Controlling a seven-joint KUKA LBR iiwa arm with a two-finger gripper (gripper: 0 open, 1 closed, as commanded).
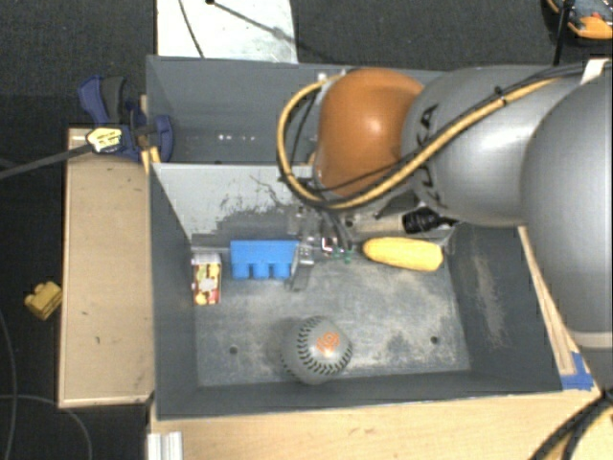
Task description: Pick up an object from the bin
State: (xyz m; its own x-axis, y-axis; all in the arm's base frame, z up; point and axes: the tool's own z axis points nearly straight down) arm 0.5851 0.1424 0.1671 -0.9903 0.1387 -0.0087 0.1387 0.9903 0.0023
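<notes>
Right, your gripper (306, 255) is down at the right end of the blue block (261, 260), in the middle of the bin (421, 329). Whether it's clenched or released, you can't tell from this angle. Just right of it lies one yellow banana-shaped piece (403, 254). Just left of the block stands one small red-and-yellow box (205, 282). Toward the front sits one grey round thing with an orange centre (317, 348), well apart.
</notes>
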